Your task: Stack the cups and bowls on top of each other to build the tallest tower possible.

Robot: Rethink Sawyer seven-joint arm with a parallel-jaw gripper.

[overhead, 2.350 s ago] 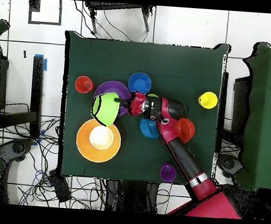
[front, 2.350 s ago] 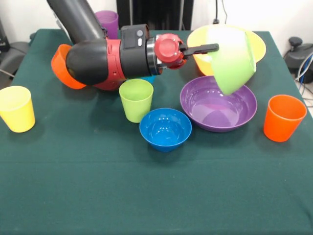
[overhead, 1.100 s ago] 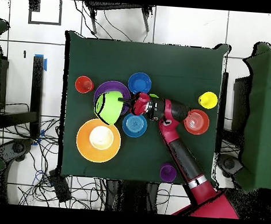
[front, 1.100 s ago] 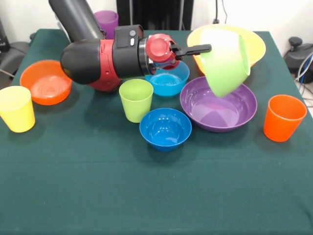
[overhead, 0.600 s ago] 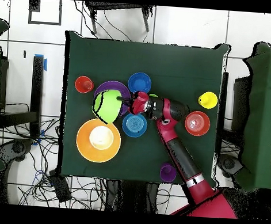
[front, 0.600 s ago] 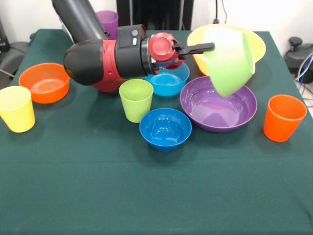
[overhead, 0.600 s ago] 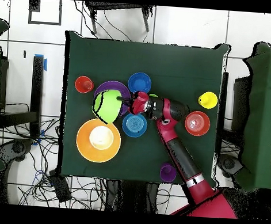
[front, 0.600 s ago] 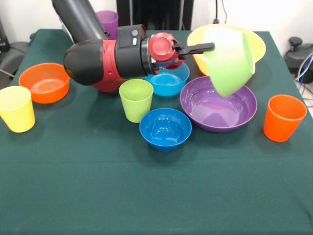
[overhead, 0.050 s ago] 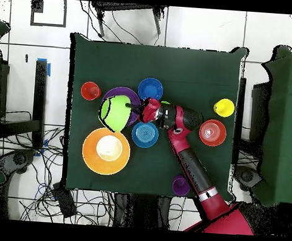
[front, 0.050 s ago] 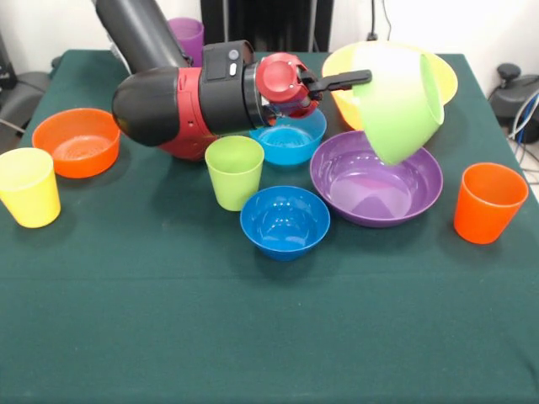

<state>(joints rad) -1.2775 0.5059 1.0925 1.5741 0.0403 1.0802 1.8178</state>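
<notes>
From where I stand, the yellow cup (front, 0.050 s ago: pixel 29 187) sits farthest left on the green worktop (front, 0.050 s ago: pixel 253 337), well apart from the jaws, with the small orange bowl (front, 0.050 s ago: pixel 77 140) just beside it. Behind the arm (front, 0.050 s ago: pixel 181 97), the purple cup (front, 0.050 s ago: pixel 187 35) stands at the far edge. The lime green cup (front, 0.050 s ago: pixel 234 171) stands upright below the arm's wrist, and the dark blue bowl (front, 0.050 s ago: pixel 285 221) lies just in front of it, nearer to me. The light blue bowl (front, 0.050 s ago: pixel 295 139) rests directly under the red wrist, partly hidden by it.

The jaws (front, 0.050 s ago: pixel 358 79) reach out sideways, level with the worktop, and are closed on the rim of the lime green bowl (front, 0.050 s ago: pixel 397 103) — it hangs tilted on its side, clear of the worktop. Right below it lies the large purple bowl (front, 0.050 s ago: pixel 376 179), open side up; the lifted bowl's lower edge overlaps it, though I cannot tell whether they touch. Behind the held bowl sits the large yellow-orange bowl (front, 0.050 s ago: pixel 445 77), mostly covered by it. Farthest right, beyond the jaws and nearer to me, the orange cup (front, 0.050 s ago: pixel 488 202) stands alone.

Looking straight down, the lime green bowl (overhead, 0.050 s ago: pixel 115 112) lies over the purple bowl (overhead, 0.050 s ago: pixel 126 94), beside the yellow-orange bowl (overhead, 0.050 s ago: pixel 91 157).
</notes>
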